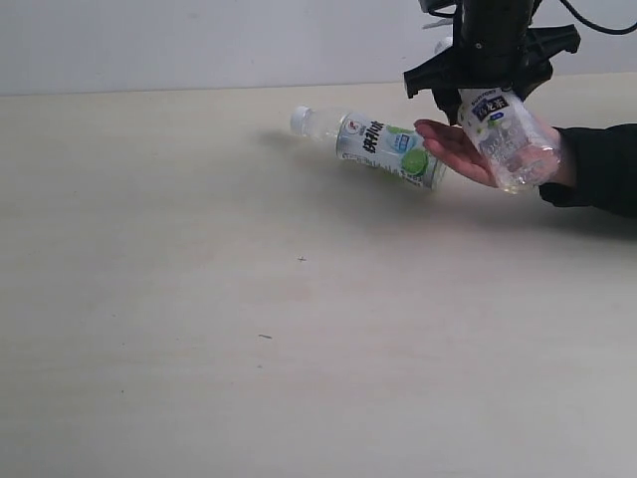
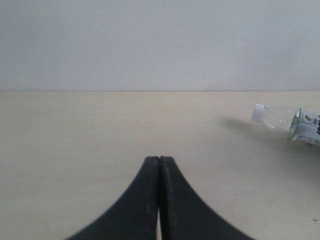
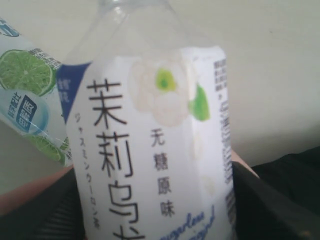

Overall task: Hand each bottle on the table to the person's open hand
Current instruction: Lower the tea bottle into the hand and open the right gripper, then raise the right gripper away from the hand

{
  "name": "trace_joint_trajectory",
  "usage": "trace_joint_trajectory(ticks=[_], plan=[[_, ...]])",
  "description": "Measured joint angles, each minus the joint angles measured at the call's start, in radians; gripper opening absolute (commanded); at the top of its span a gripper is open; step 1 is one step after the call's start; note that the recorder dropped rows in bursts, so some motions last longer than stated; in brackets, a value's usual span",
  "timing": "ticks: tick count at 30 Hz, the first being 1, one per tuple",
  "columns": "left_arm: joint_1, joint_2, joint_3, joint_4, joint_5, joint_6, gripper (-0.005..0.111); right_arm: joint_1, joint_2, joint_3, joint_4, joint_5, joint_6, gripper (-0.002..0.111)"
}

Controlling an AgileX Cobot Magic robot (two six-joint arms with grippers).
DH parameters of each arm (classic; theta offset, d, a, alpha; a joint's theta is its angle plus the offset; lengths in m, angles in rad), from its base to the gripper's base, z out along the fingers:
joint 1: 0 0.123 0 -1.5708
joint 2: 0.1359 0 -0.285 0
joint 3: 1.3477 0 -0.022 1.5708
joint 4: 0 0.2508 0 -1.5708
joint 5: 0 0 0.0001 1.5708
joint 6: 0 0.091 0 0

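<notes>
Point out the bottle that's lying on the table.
The lime-label bottle, white-capped, on its side beside the open hand; the white-label bottle is in the right gripper.

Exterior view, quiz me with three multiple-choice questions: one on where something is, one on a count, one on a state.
1. Where is the clear plastic bottle with the green-lime label?
A) lying on the pale beige table beside the person's bare hand
B) upright at the near edge
C) in a gripper
2. How many bottles show?
A) one
B) two
C) four
3. How is the hand?
A) clenched
B) flat, palm down
C) open, palm up
Answers:
1 A, it lies on its side, white cap pointing away from the hand.
2 B, the lime one plus the clear white-labelled bottle on the palm.
3 C, the palm faces up beneath that bottle.
</notes>
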Motion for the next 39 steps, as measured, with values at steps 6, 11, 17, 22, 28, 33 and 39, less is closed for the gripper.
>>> trace_joint_trajectory(ticks=[6, 11, 17, 22, 28, 33, 39], plan=[[0.000, 0.000, 0.000, 0.000, 0.000, 0.000, 0.000, 0.000, 0.000, 0.000, 0.000, 0.000, 0.001, 0.057], [0.000, 0.000, 0.000, 0.000, 0.000, 0.000, 0.000, 0.000, 0.000, 0.000, -0.004, -0.004, 0.001, 0.078], [0.000, 0.000, 0.000, 0.000, 0.000, 0.000, 0.000, 0.000, 0.000, 0.000, -0.019, -0.006, 0.001, 0.079], [0.000, 0.000, 0.000, 0.000, 0.000, 0.000, 0.000, 0.000, 0.000, 0.000, -0.025, -0.006, 0.000, 0.079], [0.000, 0.000, 0.000, 0.000, 0.000, 0.000, 0.000, 0.000, -0.039, 0.000, -0.025, -0.021, -0.006, 0.079], [0.000, 0.000, 0.000, 0.000, 0.000, 0.000, 0.000, 0.000, -0.132, 0.000, -0.029, -0.027, -0.020, 0.079], [0.000, 0.000, 0.000, 0.000, 0.000, 0.000, 0.000, 0.000, -0.261, 0.000, -0.027, 0.014, -0.069, 0.079]])
